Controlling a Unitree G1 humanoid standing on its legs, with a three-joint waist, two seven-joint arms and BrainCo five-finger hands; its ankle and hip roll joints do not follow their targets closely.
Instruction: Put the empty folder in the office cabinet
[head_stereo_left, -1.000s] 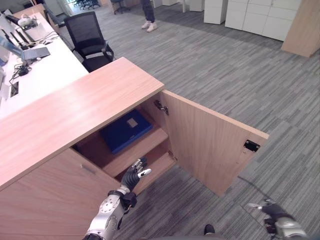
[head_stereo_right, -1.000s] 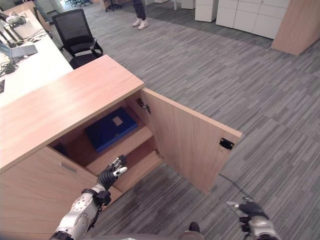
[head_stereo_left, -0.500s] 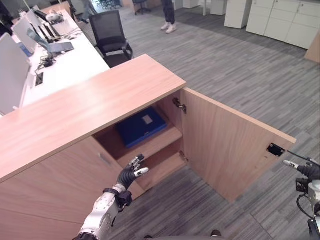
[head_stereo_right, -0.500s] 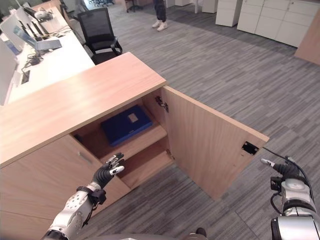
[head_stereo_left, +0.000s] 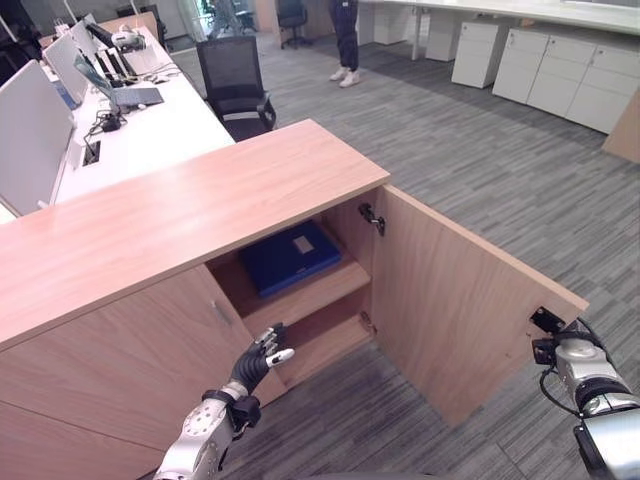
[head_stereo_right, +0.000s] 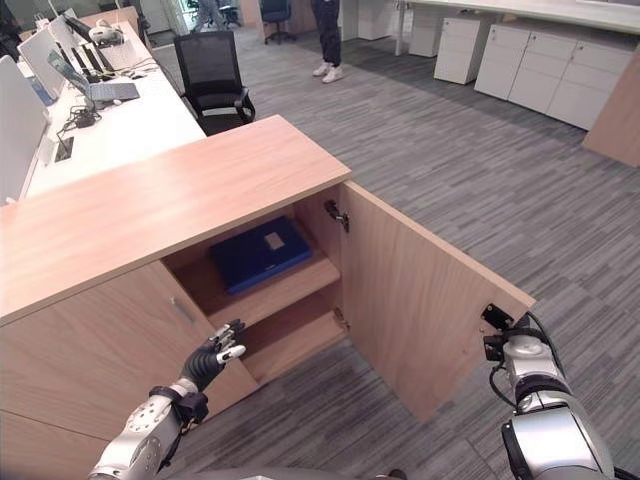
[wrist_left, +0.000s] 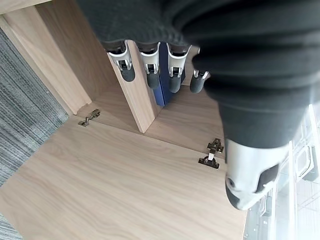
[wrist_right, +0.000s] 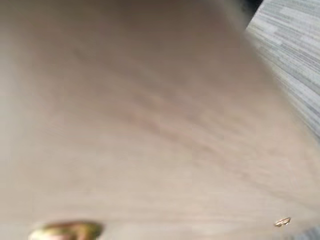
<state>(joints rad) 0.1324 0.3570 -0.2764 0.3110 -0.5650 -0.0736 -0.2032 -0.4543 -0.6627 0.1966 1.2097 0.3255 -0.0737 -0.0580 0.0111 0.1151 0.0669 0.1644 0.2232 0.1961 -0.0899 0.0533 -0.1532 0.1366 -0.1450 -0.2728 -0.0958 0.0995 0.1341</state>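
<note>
The blue folder (head_stereo_left: 290, 258) lies flat on the upper shelf (head_stereo_left: 320, 292) inside the office cabinet (head_stereo_left: 180, 215), near the middle of the frame in both eye views, with a pale label on its cover. It sits under the cabinet's long wooden top and just left of the hinge fixed to the inner wall. Below it a lower shelf (head_stereo_left: 325, 335) shows bare wood.

The cabinet door (head_stereo_left: 460, 300) stands swung wide, reaching toward the lower right of the frame, its free edge carrying a small dark latch plate (head_stereo_left: 545, 319). The right hand (head_stereo_left: 572, 352) is at that free edge, beside the plate; its fingers are behind the panel, so I cannot tell whether they are curled or straight. The right wrist view shows blurred wood grain very close, with a strip of grey carpet in its upper right corner.

The left hand (head_stereo_left: 258, 360) hovers at lower centre-left, in front of the open compartment and below the folder, fingers straight and spread, holding nothing. In the left wrist view its dark-tipped fingers (wrist_left: 152, 78) point into the cabinet, past the shelf edge and two hinges.

At upper left a white desk (head_stereo_left: 150, 130) carries monitors and a laptop (head_stereo_left: 120, 92), with a black office chair (head_stereo_left: 235, 85) behind the cabinet. A person's legs (head_stereo_left: 345, 35) stand at top centre on the grey carpet (head_stereo_left: 480, 160), and white storage units (head_stereo_left: 560, 75) line the upper right.
</note>
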